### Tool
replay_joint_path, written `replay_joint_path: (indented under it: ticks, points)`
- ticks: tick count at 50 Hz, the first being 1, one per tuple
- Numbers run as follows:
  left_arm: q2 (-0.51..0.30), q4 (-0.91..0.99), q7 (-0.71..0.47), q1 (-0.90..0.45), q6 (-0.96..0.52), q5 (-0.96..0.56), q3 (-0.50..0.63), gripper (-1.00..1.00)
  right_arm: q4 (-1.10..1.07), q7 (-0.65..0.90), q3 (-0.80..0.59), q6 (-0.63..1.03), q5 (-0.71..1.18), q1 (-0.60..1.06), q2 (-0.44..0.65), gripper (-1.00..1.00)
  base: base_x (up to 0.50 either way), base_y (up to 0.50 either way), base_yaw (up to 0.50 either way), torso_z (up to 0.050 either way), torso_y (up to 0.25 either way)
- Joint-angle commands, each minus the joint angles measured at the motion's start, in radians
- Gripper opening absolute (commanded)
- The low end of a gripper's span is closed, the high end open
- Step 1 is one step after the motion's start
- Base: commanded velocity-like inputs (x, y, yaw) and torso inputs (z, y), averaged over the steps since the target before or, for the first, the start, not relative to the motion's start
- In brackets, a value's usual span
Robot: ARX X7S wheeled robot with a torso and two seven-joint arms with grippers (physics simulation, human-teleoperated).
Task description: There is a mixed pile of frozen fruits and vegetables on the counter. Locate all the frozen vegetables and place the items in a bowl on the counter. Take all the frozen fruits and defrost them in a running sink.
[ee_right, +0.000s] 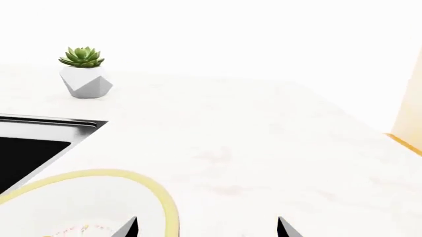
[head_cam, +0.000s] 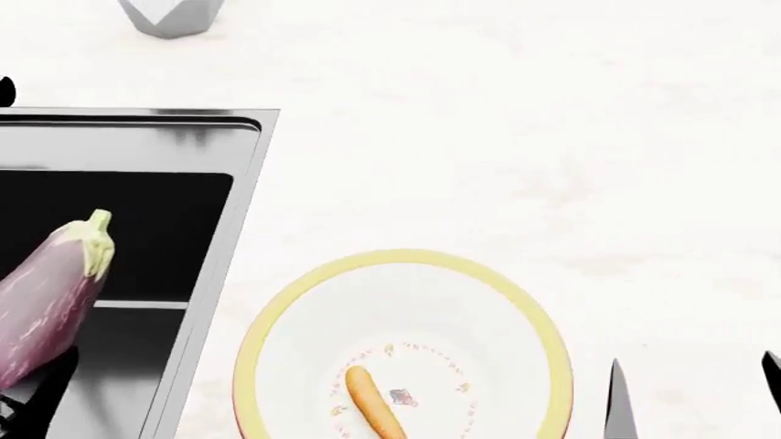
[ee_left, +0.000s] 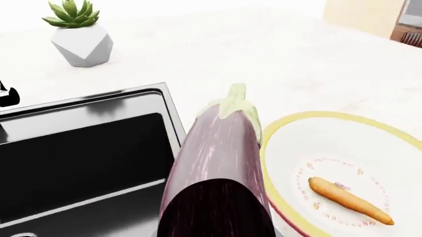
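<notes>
The long purple-and-white streaked eggplant (head_cam: 49, 297) with its pale green cap hangs over the large black rectangular sink (head_cam: 123, 197), cap pointing away from the robot and toward the counter's far side. In the head view its lower end runs down into the dark parts of the left gripper (head_cam: 31, 398) at the frame's corner. From the left wrist camera the eggplant (ee_left: 221, 168) fills the middle of the picture, reaching straight out from the camera, so the left jaws appear clenched on its blunt end — though the fingers themselves are hidden beneath the fruit's bulk.

Just beside the sink's steel-grey rim, on the smooth white marbled counter (head_cam: 513, 137), sits the wide shallow white bowl (head_cam: 403, 274) with a yellow rim. The small slim orange carrot (head_cam: 375, 402) lies inside it, on the faint ring pattern of the bowl's floor. In the wrist view the eggplant's cap sits close to the bowl's near rim (ee_left: 277, 133), the carrot (ee_left: 349, 200) off to the side within.

The right gripper (head_cam: 692, 402) hovers over the bare counter on the bowl's right — its two dark fingertips stand apart with nothing between them, clearly released. The right wrist camera shows the same spread tips (ee_right: 128, 228) with the bowl's yellow rim (ee_right: 158, 195) beside them.

At the counter's far side stands a white faceted pot (ee_right: 86, 81) with a green succulent.
</notes>
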Motion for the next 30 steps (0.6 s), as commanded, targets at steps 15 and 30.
replay_joint_path:
  ticks: [15,30]
  points:
    - [0.355,-0.272,-0.109,-0.539,0.105,-0.050,0.495,-1.00,0.009,-0.059,0.033,-0.022,-0.044,-0.038,-0.036,1.00,0.00,0.00,0.00,0.000,0.000]
    - [0.351,-0.248,-0.118,-0.515,0.109,-0.104,0.528,-1.00,0.018,-0.061,0.016,-0.027,-0.056,-0.034,-0.036,1.00,0.00,0.00,0.00,0.001,0.001]
